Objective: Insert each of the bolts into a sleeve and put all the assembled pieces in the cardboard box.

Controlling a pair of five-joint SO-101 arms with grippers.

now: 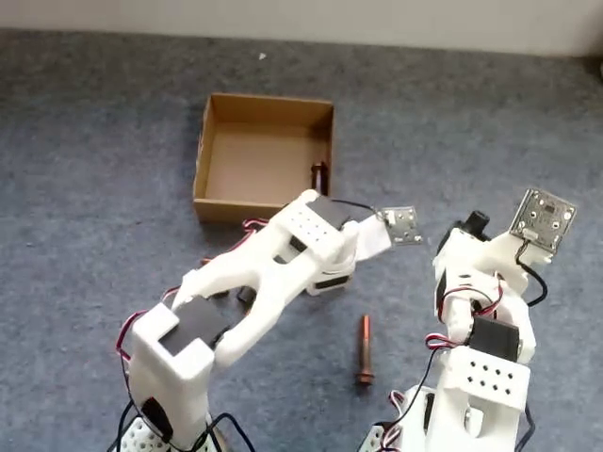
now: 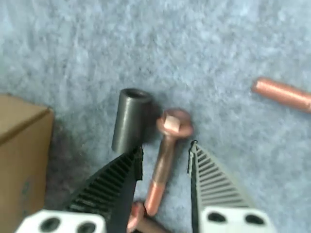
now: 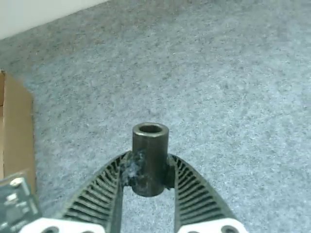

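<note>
Copper-coloured, stiff and probably slippery, the hex-headed bolt [image 2: 164, 162] is straddled on grey carpet [image 2: 218, 48] by the spread-jawed left gripper [image 2: 165, 148] and is best pinched mid-shank; a dark metal sleeve [image 3: 150, 143] is clamped by the right gripper [image 3: 148, 160].

The surface [image 1: 113, 113] is covered in grey, carpet-like cloth. Toward its far left sits the open cardboard box [image 1: 236, 209]. A copper-coloured bolt [image 1: 365, 350] lies alone, nearer and right of the box, pointing near to far. Near the box a dark sleeve [image 2: 130, 120] rests with a second bolt [image 2: 165, 155] just beside it.
</note>
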